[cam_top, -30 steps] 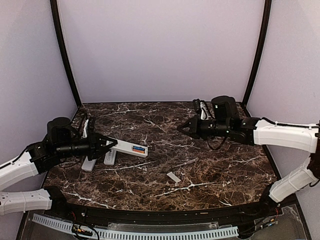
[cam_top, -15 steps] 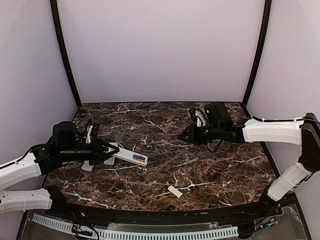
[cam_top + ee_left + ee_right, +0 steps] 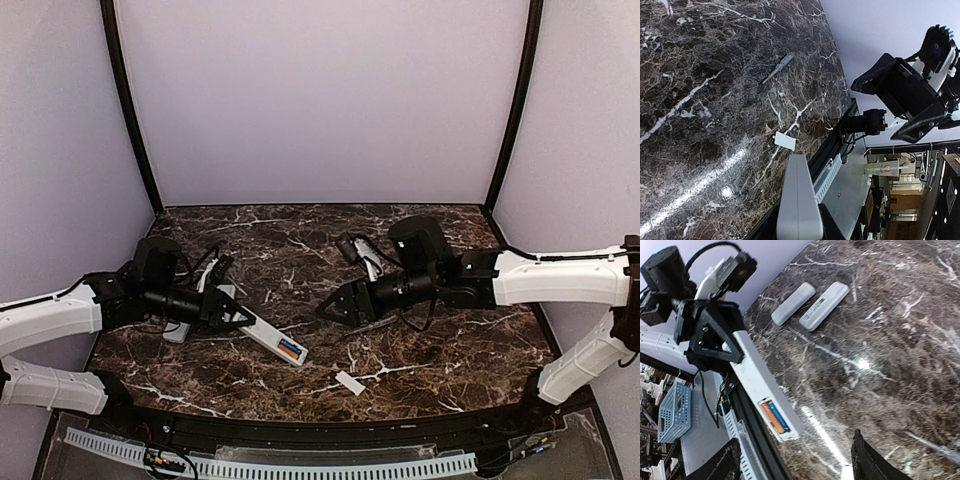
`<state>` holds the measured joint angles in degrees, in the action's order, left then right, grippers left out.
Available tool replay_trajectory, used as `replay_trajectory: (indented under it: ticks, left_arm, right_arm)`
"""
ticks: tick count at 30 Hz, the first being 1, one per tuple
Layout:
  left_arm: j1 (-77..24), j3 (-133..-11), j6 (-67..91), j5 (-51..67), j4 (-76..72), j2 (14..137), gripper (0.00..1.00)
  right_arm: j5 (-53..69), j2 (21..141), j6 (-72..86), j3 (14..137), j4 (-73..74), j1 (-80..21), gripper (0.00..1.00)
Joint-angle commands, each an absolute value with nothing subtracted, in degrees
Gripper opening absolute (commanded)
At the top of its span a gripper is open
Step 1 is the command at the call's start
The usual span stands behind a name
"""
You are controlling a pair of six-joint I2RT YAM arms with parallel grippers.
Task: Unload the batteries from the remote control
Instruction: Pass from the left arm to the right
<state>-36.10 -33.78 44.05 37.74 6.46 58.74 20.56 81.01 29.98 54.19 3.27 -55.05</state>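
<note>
Gripping the remote control [image 3: 262, 333] by one end, my left claw [image 3: 237, 318] is clamped across the white body and leaves the far end free. I judge this hold is meant to present the uncovered battery bay to the other arm. The remote looks raised off the counter [image 3: 450, 360], though the height cannot be read exactly.

In the top view the remote's long axis runs diagonally from the claw at centre left down to the lower right, and the bay end points toward the counter's front edge. The bay faces upward. The batteries [image 3: 774, 417], one orange and one blue, lie side by side in it, lengthwise along the remote's axis. In the right wrist view they sit at lower centre.

My right claw [image 3: 327, 309] hangs just beyond that free end with its fingers spread wide, holding nothing. It is aimed toward the bay, which I read as the approach to picking out the first cell.

The detached cover [image 3: 349, 382], a small flat white rectangle, lies on the counter near the front edge. A slim screwdriver [image 3: 777, 70] lies further back, under my right arm. Two spare remotes [image 3: 792, 302] rest side by side behind my left claw, apart from the work.
</note>
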Motion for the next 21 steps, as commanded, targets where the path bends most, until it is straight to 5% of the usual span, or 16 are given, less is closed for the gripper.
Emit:
replay_trajectory:
  ticks: [1,9,21]
  left_arm:
    - [-35.9,-35.7,40.6,44.7,7.6,58.6,0.0]
    - [-38.2,-34.9,43.4,46.3,5.0,59.5,0.0]
    - [-40.8,-35.0,45.9,45.9,1.3,61.4,0.0]
  right_arm:
    - [15.8,83.5,23.8,59.0,5.9,-61.9,0.78]
    - [9.9,92.1,20.0,66.6,10.0,-69.2,0.87]
    - [3.0,99.7,16.5,74.4,15.6,-74.0,0.85]
